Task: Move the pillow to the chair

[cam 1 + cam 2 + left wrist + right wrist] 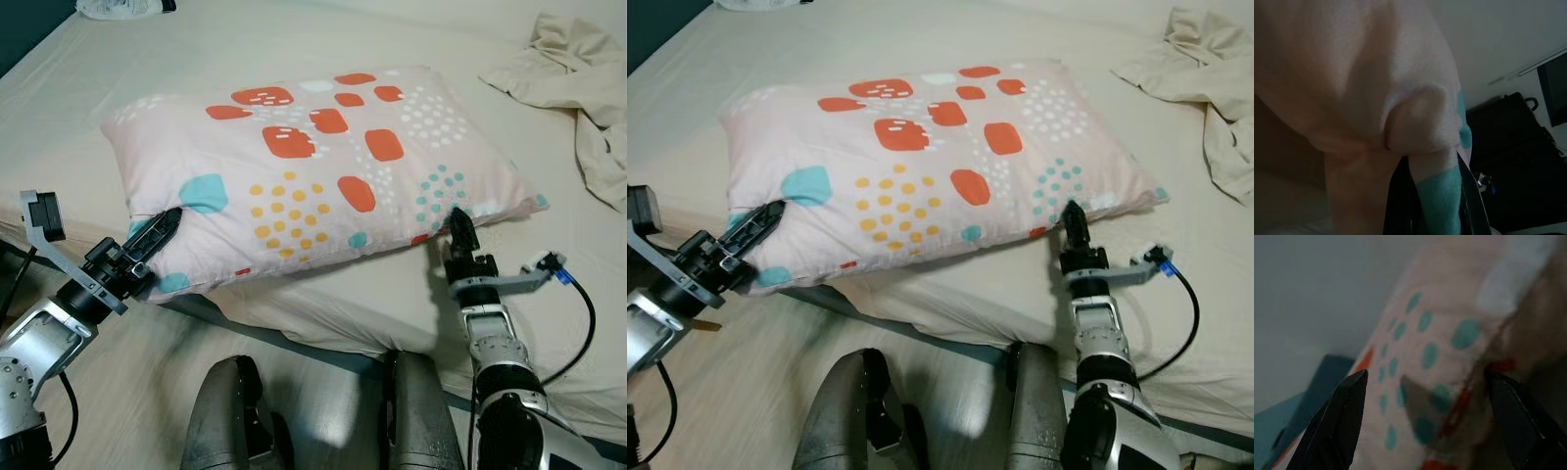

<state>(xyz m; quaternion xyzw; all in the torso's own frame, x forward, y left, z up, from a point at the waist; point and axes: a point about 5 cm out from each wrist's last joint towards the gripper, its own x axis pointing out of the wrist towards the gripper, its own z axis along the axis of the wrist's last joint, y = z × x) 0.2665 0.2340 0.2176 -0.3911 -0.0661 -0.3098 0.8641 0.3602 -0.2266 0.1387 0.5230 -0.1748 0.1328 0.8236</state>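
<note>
Left eye view: the pillow [313, 171], pale pink with orange, teal and yellow blotches, lies on the bed [118, 78] close to its near edge, one corner overhanging; the left tool [157, 235] bites into the pillow's near left corner, while the right tool [460, 230] points up at the near right corner; taking both ends looks meant to let a wide, limp thing be lifted level rather than dragged. A crumpled beige cloth [578, 88] sits on the bed well apart from the pillow, towards the far right. No chair can be made out, so the carrying is, I judge, not yet begun.

Right eye view: the same layout; the right tool's dark tips touch the pillow's lower seam near the teal dots.

Left wrist view: dim; the left tool's fingers [1469, 200] are closed down on a fold of pink and teal fabric, which bulges above the pinch; a firm hold on the cover.

Right wrist view: the right tool's two fingers [1337, 426] stand wide apart with the pillow's corner between them, fabric not yet pinched; closing here should take the seam.

There are no containers here.
</note>
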